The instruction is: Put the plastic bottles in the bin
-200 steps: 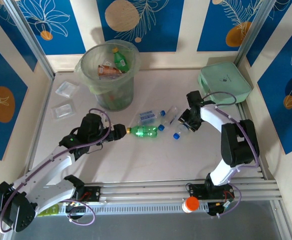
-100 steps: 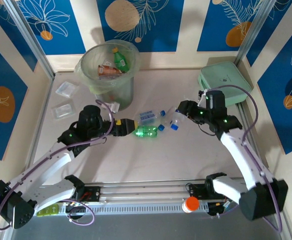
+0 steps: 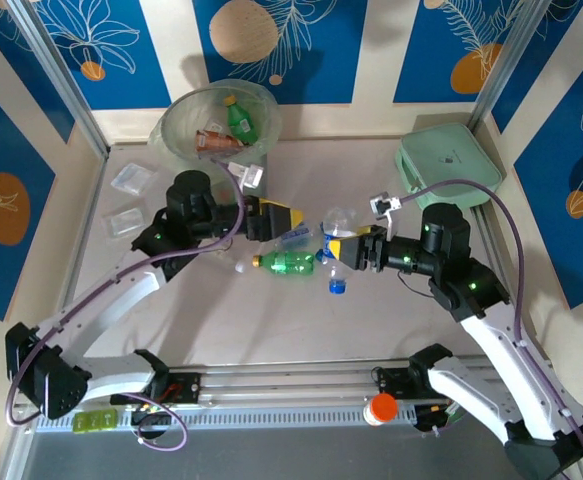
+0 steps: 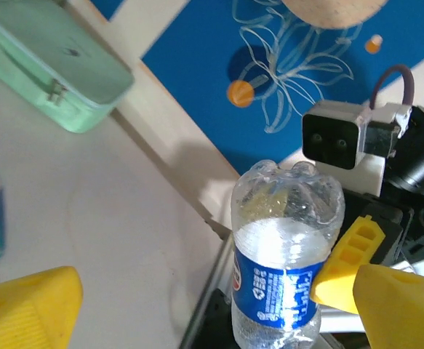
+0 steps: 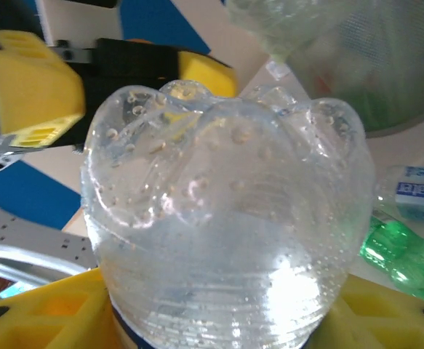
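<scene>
My right gripper (image 3: 343, 250) (image 5: 226, 323) is shut on a clear blue-labelled bottle (image 3: 336, 222) (image 5: 226, 218), held above the table with its base up and its blue cap (image 3: 338, 288) hanging down. My left gripper (image 3: 281, 218) (image 4: 193, 294) stands open in the air just left of it, fingers wide apart; that same bottle (image 4: 288, 254) sits close to its right finger. A green bottle (image 3: 289, 262) (image 5: 404, 254) and a labelled clear bottle (image 3: 296, 236) (image 5: 419, 193) lie on the table below. The pale-green bin (image 3: 176, 110) (image 5: 357, 65) at the back left holds several bottles.
A mint-green case (image 3: 449, 165) (image 4: 52, 73) lies at the back right. Two flat clear packets (image 3: 133, 178) lie left of the bin. An orange-capped object (image 3: 381, 408) sits on the front rail. Metal rails run along the near and right edges.
My right gripper took the clear bottle, lifted it and swung left with it. My left gripper rose away from the green bottle's cap toward the bin, leaving that bottle on the table.
</scene>
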